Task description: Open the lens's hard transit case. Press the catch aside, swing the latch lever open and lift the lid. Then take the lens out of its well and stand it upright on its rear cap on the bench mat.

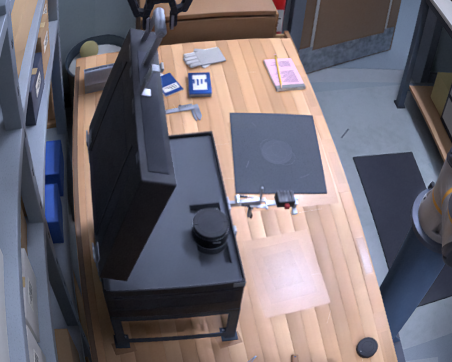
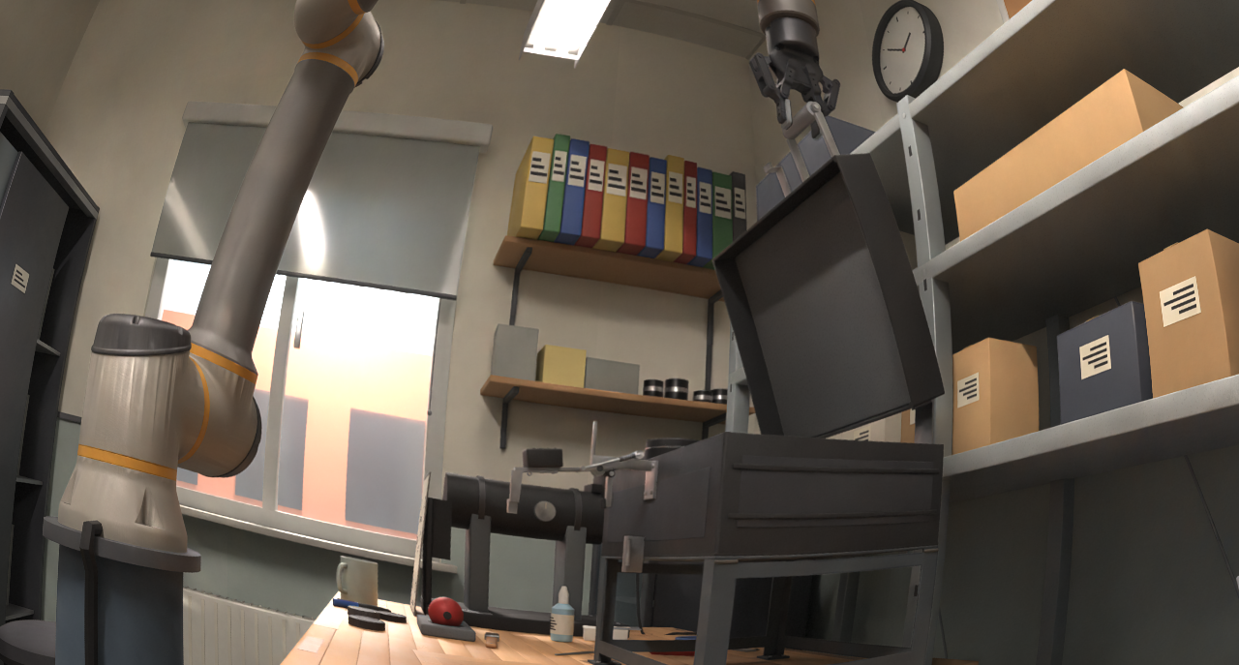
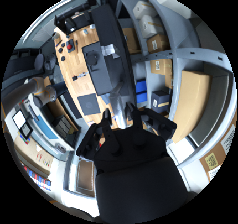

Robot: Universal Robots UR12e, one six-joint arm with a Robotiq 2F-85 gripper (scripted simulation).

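Note:
The black lens (image 1: 211, 230) sits in its well in the open transit case (image 1: 185, 250), which stands on a low frame on the left of the bench. The case lid (image 1: 130, 150) stands raised, leaning back toward the shelves, with its grey latch lever (image 2: 810, 124) sticking up from the top edge. My gripper (image 2: 801, 89) is high above the case at that lever, open and holding nothing, and the lever still lies between its fingers (image 3: 119, 116). The dark bench mat (image 1: 276, 152) lies to the right of the case.
The metal shelving (image 2: 1040, 228) with cardboard boxes stands right behind the raised lid. The case's catch hardware sticks out from its side at rim height. A caliper (image 1: 185, 110), blue cards, gloves and a pink notepad (image 1: 284, 74) lie at the bench's far end.

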